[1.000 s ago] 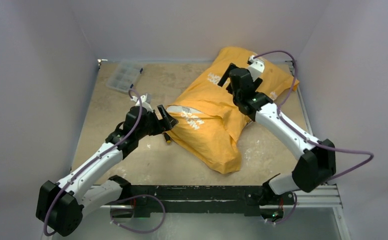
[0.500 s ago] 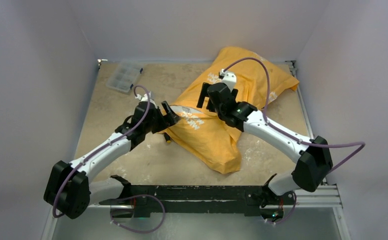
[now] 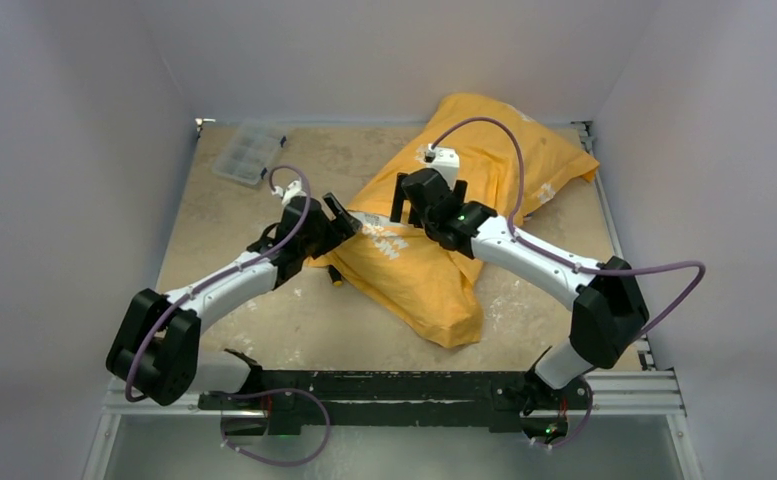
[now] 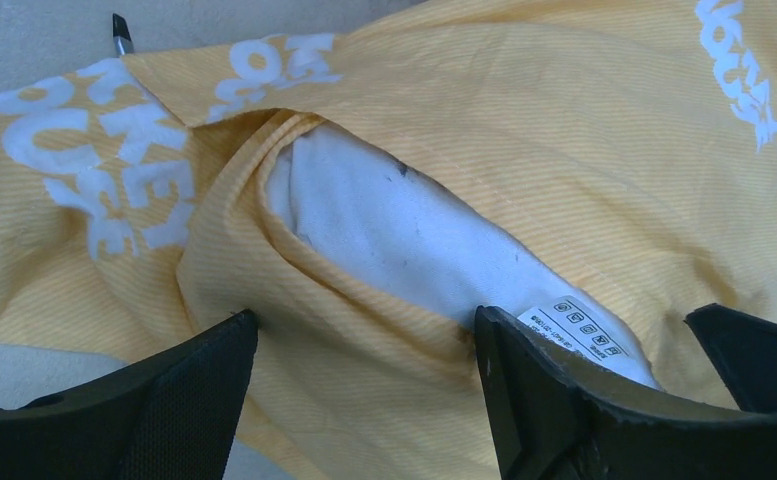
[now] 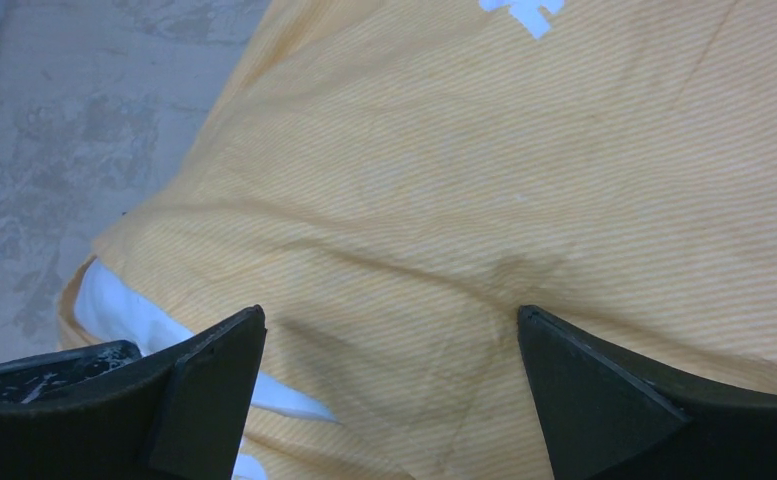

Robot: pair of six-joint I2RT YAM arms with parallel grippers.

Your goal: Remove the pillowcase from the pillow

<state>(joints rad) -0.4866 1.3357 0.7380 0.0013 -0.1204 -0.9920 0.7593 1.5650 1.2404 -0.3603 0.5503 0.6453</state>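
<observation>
Step in hand: getting a first hold at the mouth of the pillowcase (image 3: 434, 270); stripping not begun.

- Pillowcase lies diagonally on the table (image 3: 264, 320), far right to near centre, mouth facing left. Pillow (image 4: 404, 230) inside, only a white sliver showing at the mouth.
- Left end effector (image 4: 359, 330): open, fingers straddling the mouth's hem, nothing pinched.
- Right end effector (image 5: 389, 318): wide open, above the cloth just right of the mouth, holding nothing.

Next move, my guess: one closes on cloth only, the other pins or grips the pillow.

Count: pillowcase 1, pillow 1, end effectors 2, clear compartment box (image 3: 249, 152) 1 (far left), small dark object (image 3: 335, 276) 1.
</observation>
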